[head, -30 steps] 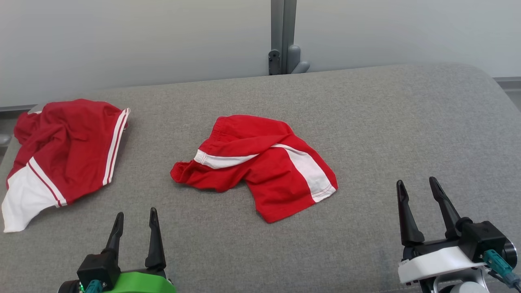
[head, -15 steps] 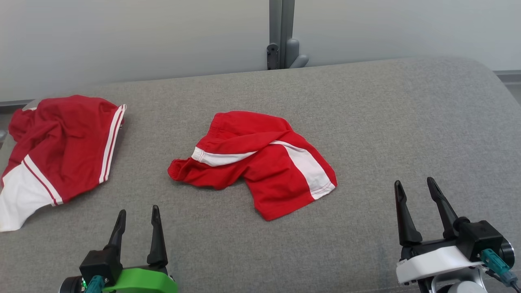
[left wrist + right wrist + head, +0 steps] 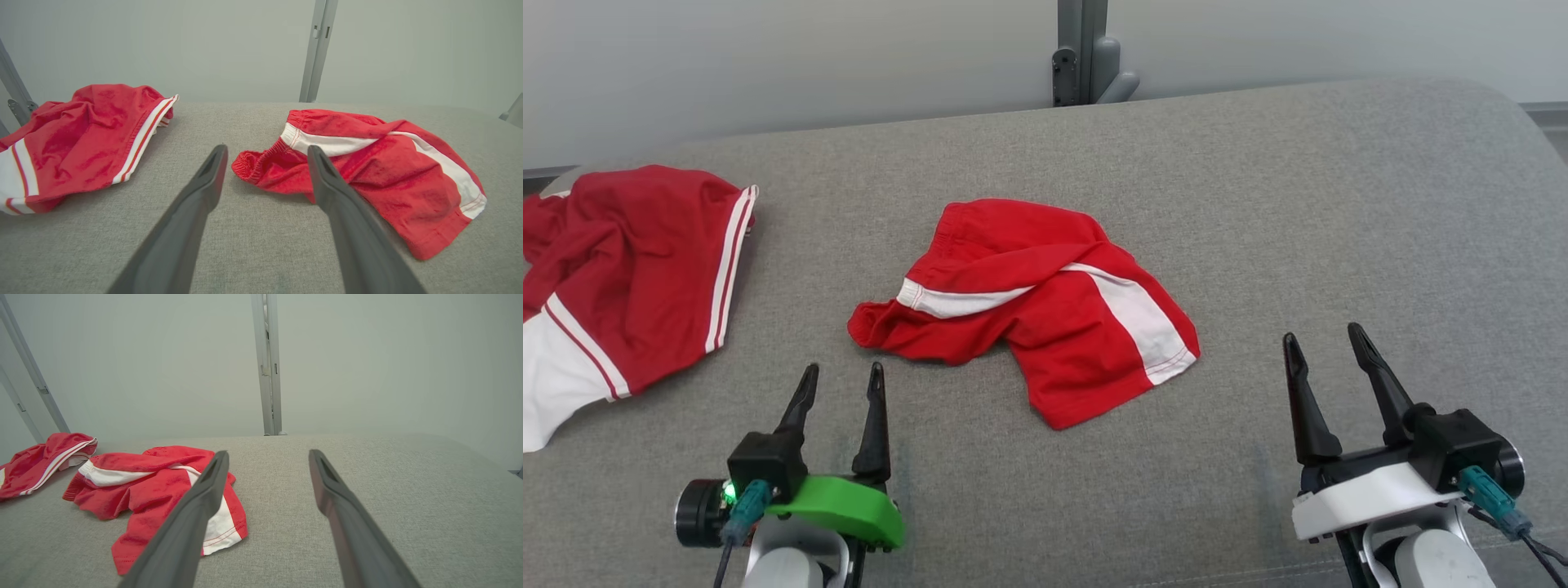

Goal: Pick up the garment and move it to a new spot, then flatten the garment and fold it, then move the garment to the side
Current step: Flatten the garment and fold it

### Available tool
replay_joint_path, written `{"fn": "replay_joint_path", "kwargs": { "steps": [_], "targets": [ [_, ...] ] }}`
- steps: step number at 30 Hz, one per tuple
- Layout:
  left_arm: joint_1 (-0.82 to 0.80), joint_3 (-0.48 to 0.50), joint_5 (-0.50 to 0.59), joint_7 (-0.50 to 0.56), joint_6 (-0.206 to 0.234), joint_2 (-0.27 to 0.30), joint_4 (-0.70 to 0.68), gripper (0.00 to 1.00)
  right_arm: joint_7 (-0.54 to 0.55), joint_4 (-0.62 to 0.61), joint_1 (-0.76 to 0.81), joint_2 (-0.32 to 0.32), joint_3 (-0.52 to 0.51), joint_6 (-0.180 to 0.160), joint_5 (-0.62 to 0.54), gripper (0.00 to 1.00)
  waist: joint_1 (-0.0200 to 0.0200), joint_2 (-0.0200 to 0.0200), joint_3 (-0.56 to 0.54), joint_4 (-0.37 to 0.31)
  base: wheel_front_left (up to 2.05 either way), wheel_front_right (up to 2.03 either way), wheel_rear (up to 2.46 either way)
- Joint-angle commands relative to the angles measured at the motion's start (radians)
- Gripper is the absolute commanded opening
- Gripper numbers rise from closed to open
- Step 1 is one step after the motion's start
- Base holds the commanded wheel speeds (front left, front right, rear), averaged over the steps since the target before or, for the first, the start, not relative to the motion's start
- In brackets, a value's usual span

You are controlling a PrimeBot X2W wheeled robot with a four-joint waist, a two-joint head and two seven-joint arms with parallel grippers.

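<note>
Head view: your red shorts [image 3: 1045, 310] lie crumpled at centre frame on the grey upholstered surface [image 3: 1258, 204], with a white band across the middle and a white panel at the right leg. The elastic waistband end points toward lower left. A striped red garment [image 3: 629, 269] sits at the left edge, well apart from the shorts. A grey post [image 3: 1078, 49] stands at top centre. Your left tool [image 3: 843, 367] is at lower left, fingers spread apart and holding nothing, tips near the shorts' waistband end but not touching. Your right tool [image 3: 1321, 331] is at lower right, also spread and empty, to the right of the shorts.

Left wrist view: the left tool [image 3: 266, 147] has its fingers wide. The shorts [image 3: 388, 171] fill centre right, and the gathered waistband end shows between the two fingertips, beyond them. The striped red garment [image 3: 81, 134] is at the left.

Right wrist view: the right tool [image 3: 268, 452] is wide and empty over bare grey fabric. The shorts [image 3: 151, 486] are at lower left, partly behind the left-hand finger.
</note>
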Motion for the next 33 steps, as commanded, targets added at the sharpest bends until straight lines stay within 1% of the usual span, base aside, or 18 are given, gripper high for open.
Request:
{"fn": "replay_joint_path", "kwargs": {
  "steps": [1,3,8,12,18,23,33],
  "targets": [
    [-0.049,-0.008,0.008,0.008,-0.010,0.011,0.033,1.00,-0.003,0.007,-0.017,-0.003,0.009,0.000,0.002,1.00,0.0000,0.0097,0.016,0.000,0.00,0.00,0.00],
    [-0.076,-0.014,0.011,0.017,-0.012,0.014,0.056,1.00,-0.003,0.012,-0.022,-0.003,0.015,0.000,0.005,1.00,0.0000,0.0097,0.023,-0.001,0.00,0.00,0.00],
    [-0.213,-0.032,0.013,0.057,-0.038,0.036,0.158,1.00,-0.003,0.032,-0.042,-0.003,0.046,0.000,0.021,1.00,0.0000,0.0097,0.060,-0.006,0.00,0.00,0.00],
    [-0.315,-0.049,-0.007,0.135,-0.062,0.063,0.243,1.00,-0.003,0.038,-0.056,-0.003,0.061,0.000,0.027,1.00,0.0000,0.0097,0.092,-0.019,0.00,0.00,0.00],
    [-0.432,-0.096,-0.031,0.235,-0.081,0.104,0.329,1.00,-0.003,0.041,-0.078,-0.003,0.069,0.000,0.034,1.00,0.0000,0.0097,0.136,-0.038,0.00,0.00,0.00],
    [-0.480,-0.152,-0.082,0.298,-0.086,0.124,0.346,1.00,-0.003,0.040,-0.089,-0.003,0.070,0.000,0.040,1.00,0.0000,0.0097,0.160,-0.045,0.00,0.00,0.00],
    [-0.493,-0.282,-0.218,0.369,-0.086,0.179,0.282,1.00,-0.003,0.040,-0.095,-0.003,0.071,0.000,0.048,1.00,0.0000,0.0097,0.170,-0.046,0.00,0.00,0.00]
  ]
}}
